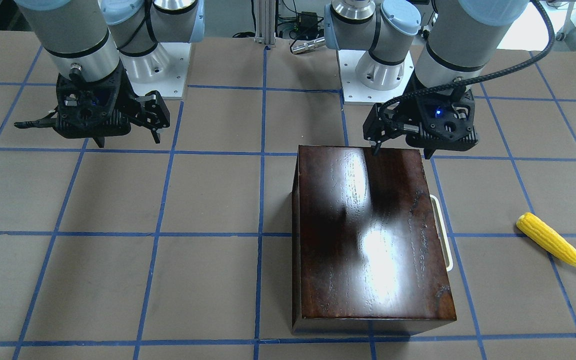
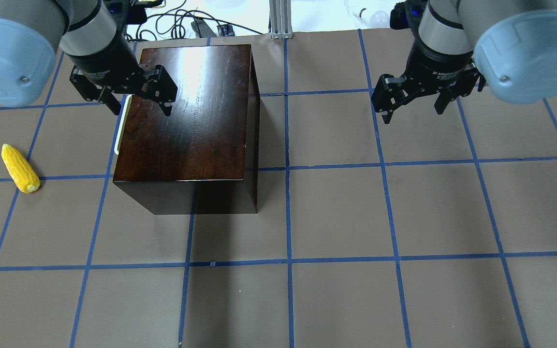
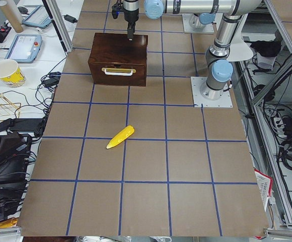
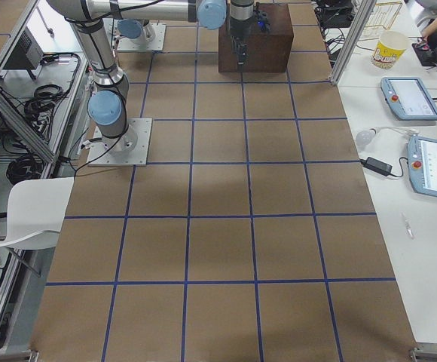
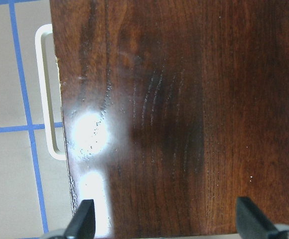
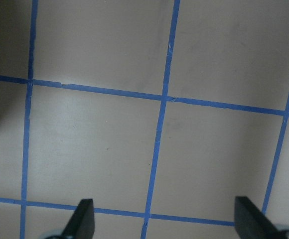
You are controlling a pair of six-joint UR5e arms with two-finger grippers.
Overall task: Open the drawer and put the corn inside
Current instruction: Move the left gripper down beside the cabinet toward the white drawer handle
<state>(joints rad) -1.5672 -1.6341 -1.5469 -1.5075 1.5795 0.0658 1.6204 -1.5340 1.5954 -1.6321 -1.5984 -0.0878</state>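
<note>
The dark reddish-brown wooden box (image 2: 191, 111) stands on the table, also in the front view (image 1: 368, 235). Its drawer (image 3: 118, 73) is shut, and its white loop handle (image 2: 121, 123) (image 1: 443, 232) faces the robot's left. The yellow corn (image 2: 20, 168) (image 1: 550, 241) (image 3: 120, 136) lies on the table beyond the handle side, apart from the box. My left gripper (image 2: 140, 110) (image 5: 167, 221) is open and empty and hovers above the box top near the handle edge. My right gripper (image 2: 413, 113) (image 6: 164, 221) is open and empty above bare table, well to the right of the box.
The table (image 2: 336, 217) is covered in brown paper with a blue tape grid. The arm bases (image 1: 368, 75) are bolted at the robot's side. Cables, tablets and a paper cup (image 3: 7, 73) lie off the table's ends.
</note>
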